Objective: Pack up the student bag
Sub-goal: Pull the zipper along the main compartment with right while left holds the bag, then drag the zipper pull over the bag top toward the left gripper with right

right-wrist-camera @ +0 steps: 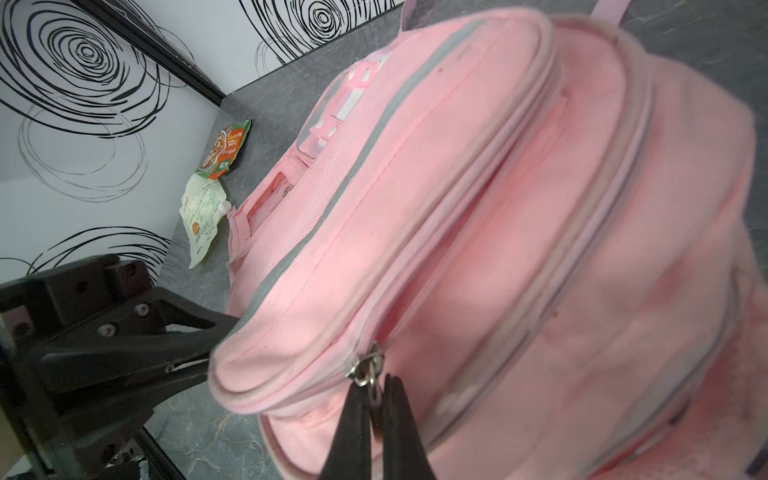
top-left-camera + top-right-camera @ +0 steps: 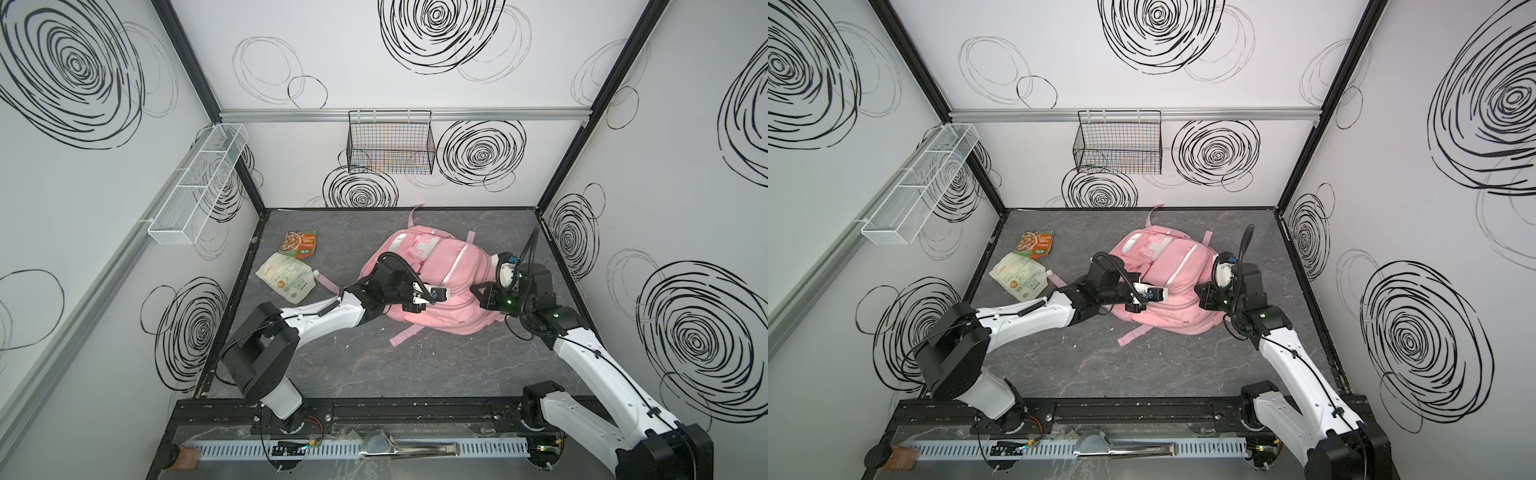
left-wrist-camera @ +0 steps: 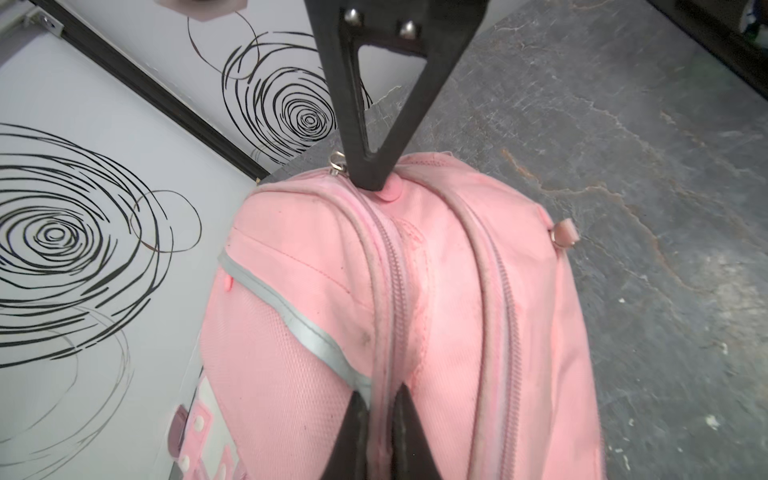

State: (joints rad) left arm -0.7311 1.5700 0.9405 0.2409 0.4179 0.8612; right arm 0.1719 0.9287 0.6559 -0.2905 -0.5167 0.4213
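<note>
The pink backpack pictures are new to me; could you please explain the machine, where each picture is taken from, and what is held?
Two robot arms, left and right, work at a grey table. Both top views look down from overhead; each wrist view comes from a camera on one arm. The student bag lies flat, with a white spouted pouch and an orange snack packet nearby. The left gripper pinches the bag's seam; the right gripper pinches a zipper pull.

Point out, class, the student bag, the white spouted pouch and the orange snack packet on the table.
student bag [image 2: 440, 266]: in a top view, on its pink front panel.
white spouted pouch [image 2: 286, 276]: in a top view, middle of its printed face.
orange snack packet [image 2: 300, 243]: in a top view, middle of its picture side.
</note>
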